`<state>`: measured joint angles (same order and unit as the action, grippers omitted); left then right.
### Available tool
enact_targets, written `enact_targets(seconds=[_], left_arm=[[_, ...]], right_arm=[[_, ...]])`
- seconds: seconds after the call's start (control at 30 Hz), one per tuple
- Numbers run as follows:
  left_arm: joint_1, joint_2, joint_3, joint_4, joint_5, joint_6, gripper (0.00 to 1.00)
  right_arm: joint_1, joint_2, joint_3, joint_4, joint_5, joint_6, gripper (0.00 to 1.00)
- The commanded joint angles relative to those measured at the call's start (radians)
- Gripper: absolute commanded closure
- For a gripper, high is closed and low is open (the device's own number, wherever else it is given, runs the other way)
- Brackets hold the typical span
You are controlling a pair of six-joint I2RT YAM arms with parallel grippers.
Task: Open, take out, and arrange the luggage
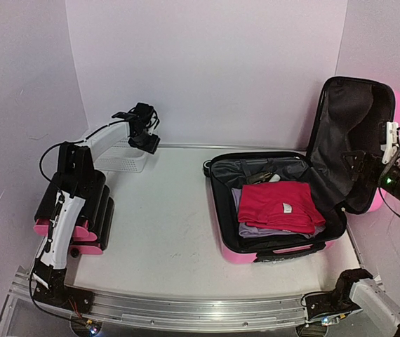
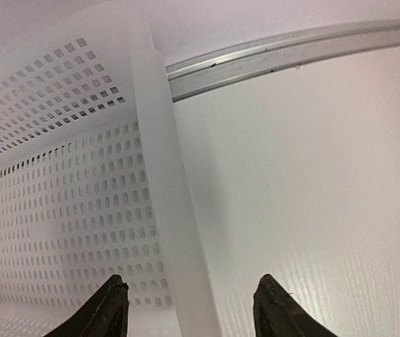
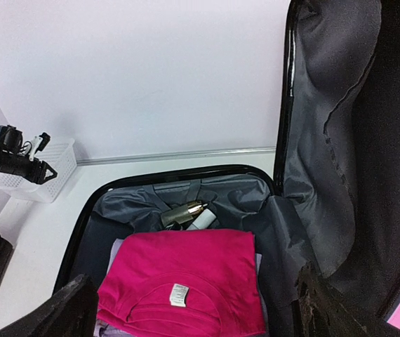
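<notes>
**Left tool straddles the basket wall; luggage lies open at the right**

Its two fingers stand apart, one inside the white mesh basket and one outside, with the basket's side wall between them. A gap shows on each side of that wall, so this tool is released and grips nothing. The basket sits at the far left of the surface, near the back wall.

The right tool is spread wide too and holds nothing. It hangs at the right side, just beside the raised lid of the luggage, and its camera looks down into the case.

The luggage lies on the right half of the surface, well apart from the basket. Its lower half rests flat, and the lid stands upright with the black lining facing left. In the lower half a folded red garment lies on top of a pale lilac folded piece. Behind them, near the far rim, a silver-coloured cylinder lies beside a small white item. What these two are, I cannot tell.
</notes>
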<state>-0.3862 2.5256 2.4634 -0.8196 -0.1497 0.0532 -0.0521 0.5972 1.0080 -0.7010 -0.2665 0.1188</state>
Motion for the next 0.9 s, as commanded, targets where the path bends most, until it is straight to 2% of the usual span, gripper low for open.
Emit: enact_targets(seconds=[0.0, 0.13, 0.23, 0.3, 0.43, 0.53, 0.63, 0.67, 0.73, 0.87], left_arm=[[0.01, -0.022, -0.038, 0.004, 0.03, 0.005, 0.43], [0.005, -0.063, -0.116, 0.002, 0.094, -0.019, 0.63], [-0.001, -0.094, -0.165, -0.001, 0.129, -0.043, 0.71], [-0.009, -0.104, -0.169, -0.02, 0.146, -0.09, 0.8], [-0.07, -0.131, -0.176, -0.024, 0.131, -0.142, 0.8], [-0.126, -0.145, -0.182, -0.025, 0.118, -0.236, 0.82], [-0.158, -0.183, -0.202, -0.022, 0.083, -0.379, 0.89], [-0.163, -0.199, -0.204, -0.019, 0.084, -0.432, 0.94], [-0.166, -0.241, -0.209, 0.0, 0.115, -0.522, 1.0], [-0.172, -0.337, -0.227, 0.09, 0.237, -0.679, 1.0]], right_arm=[[-0.005, 0.017, 0.023, 0.011, -0.042, 0.006, 0.02], [-0.004, 0.041, 0.014, 0.031, -0.054, 0.021, 0.02], [-0.005, 0.052, 0.014, 0.046, -0.057, 0.025, 0.02], [-0.005, 0.055, 0.009, 0.056, -0.06, 0.029, 0.02], [-0.004, 0.057, -0.009, 0.08, -0.06, 0.037, 0.02], [-0.005, 0.059, -0.016, 0.088, -0.06, 0.034, 0.02], [-0.005, 0.062, -0.019, 0.089, -0.058, 0.029, 0.02], [-0.004, 0.06, -0.019, 0.089, -0.059, 0.026, 0.02], [-0.005, 0.058, -0.017, 0.088, -0.062, 0.022, 0.02], [-0.005, 0.053, -0.021, 0.087, -0.062, 0.01, 0.02]])
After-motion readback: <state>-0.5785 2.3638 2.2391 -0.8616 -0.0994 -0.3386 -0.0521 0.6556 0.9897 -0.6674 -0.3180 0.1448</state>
